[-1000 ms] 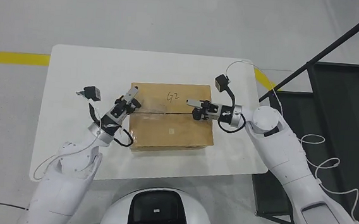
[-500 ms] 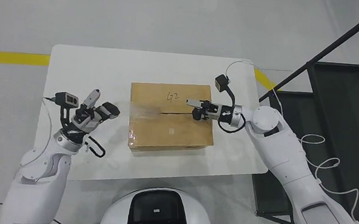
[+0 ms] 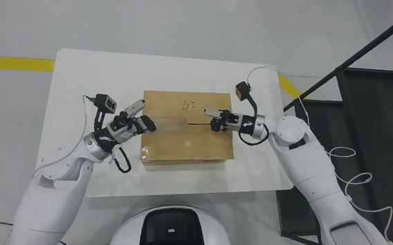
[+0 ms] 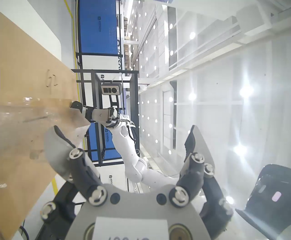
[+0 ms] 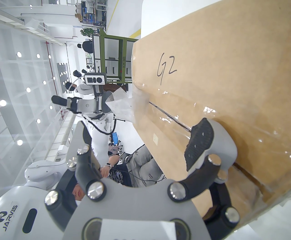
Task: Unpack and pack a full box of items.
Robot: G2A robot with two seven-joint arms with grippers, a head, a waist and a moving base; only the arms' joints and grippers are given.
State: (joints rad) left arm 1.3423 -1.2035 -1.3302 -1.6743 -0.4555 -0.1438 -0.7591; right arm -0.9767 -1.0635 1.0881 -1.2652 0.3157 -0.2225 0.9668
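Clear tape [image 5: 120, 103], one end lifted, touches a finger of the wide-spread left gripper [image 3: 141, 115] at the left edge of the shut cardboard box [image 3: 188, 144] in the middle of the white table [image 3: 75, 78]. The right gripper [image 3: 212, 118], also spread, rests one pad on the box's top.

The box [image 3: 187, 129] is shut, so what it holds is hidden. In both wrist views its cardboard runs off the frame's edge. The lifted end of the clear tape [image 4: 68, 113] veils the tip of one finger [image 4: 56, 147] of the left pincer [image 4: 124, 136] (stuck to the pad or merely lying across it, I cannot tell). One finger [image 5: 202, 141] of the right pincer [image 5: 141, 131] covers a stretch of the seam, and from above the arms hide part of the surface [image 3: 82, 79].
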